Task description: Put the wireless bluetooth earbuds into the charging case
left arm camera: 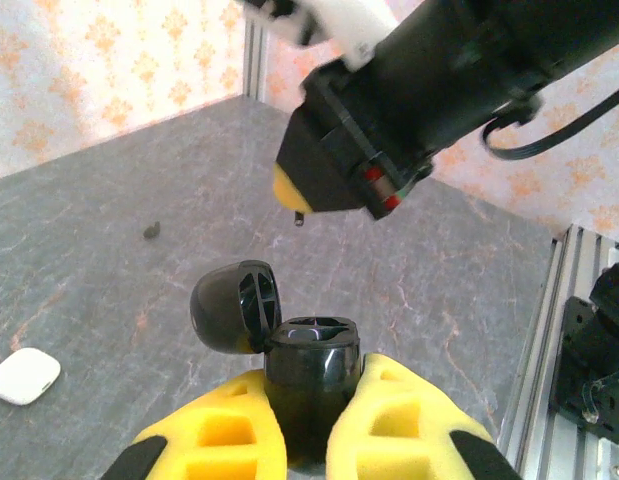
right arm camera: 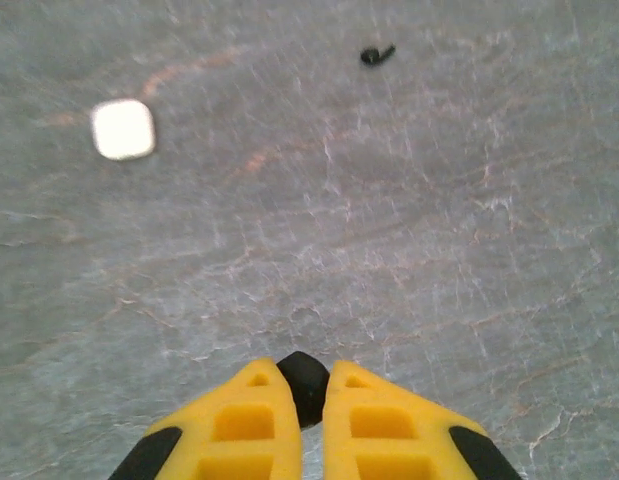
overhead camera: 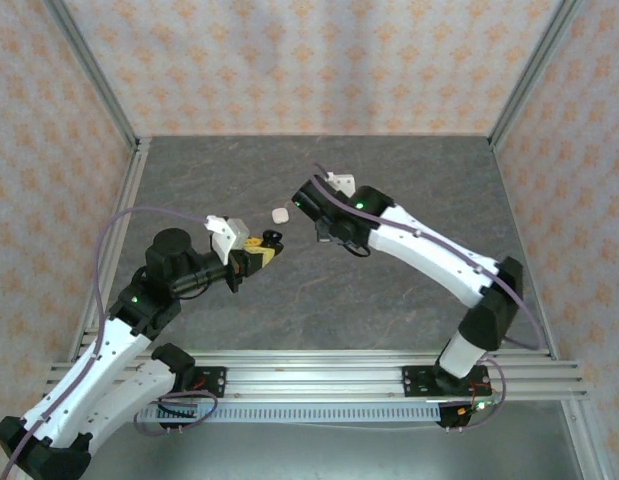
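My left gripper (left arm camera: 311,378) is shut on a small black charging case (left arm camera: 311,352) and holds it upright. Its domed lid (left arm camera: 234,305) is flipped open to the left, showing the slots inside. In the top view this case (overhead camera: 272,238) sits at the left gripper's yellow tips. My right gripper (right arm camera: 304,388) is shut on a small black earbud (right arm camera: 305,378), well above the table. From the left wrist the right gripper (left arm camera: 289,192) hangs just above and behind the case, with a thin stem (left arm camera: 299,218) poking below it. A second black earbud (right arm camera: 377,55) lies on the table.
A white rounded-square case (right arm camera: 122,129) (overhead camera: 280,214) lies flat on the grey stone table (overhead camera: 409,180) between the two grippers, beyond my held case (left arm camera: 24,375). Patterned walls close the back and sides. An aluminium rail (overhead camera: 319,365) runs along the near edge.
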Controlling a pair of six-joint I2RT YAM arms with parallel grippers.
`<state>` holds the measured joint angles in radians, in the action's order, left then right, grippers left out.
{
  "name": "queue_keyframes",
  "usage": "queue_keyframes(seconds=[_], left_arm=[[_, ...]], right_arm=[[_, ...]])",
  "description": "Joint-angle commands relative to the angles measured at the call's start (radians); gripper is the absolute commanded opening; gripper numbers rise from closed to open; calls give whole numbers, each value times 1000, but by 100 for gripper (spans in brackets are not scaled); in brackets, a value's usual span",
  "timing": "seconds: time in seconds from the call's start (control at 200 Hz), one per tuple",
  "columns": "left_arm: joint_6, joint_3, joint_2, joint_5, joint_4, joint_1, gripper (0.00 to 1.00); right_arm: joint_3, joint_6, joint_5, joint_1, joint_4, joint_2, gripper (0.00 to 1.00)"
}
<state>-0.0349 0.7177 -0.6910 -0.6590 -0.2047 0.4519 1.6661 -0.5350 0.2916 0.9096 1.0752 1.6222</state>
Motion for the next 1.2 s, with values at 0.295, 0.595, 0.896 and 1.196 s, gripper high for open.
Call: queue_keyframes(seconds=[0.295,0.595,0.896,1.196], left_arm=[[79,18,-68,-79,279,15,0],[60,108,-183,-90,327,30,0],[50,124,-206,-76,335,36,0],[31,126,-202,-61,306,36,0]], right_arm=[[-117,203,-34,48,-307,-312,5],[-153,325,-44,141,-489,-387,6],[-113,388,-133,159,-480,-332,6],[-78,406,-169,161,-468,-287,5]])
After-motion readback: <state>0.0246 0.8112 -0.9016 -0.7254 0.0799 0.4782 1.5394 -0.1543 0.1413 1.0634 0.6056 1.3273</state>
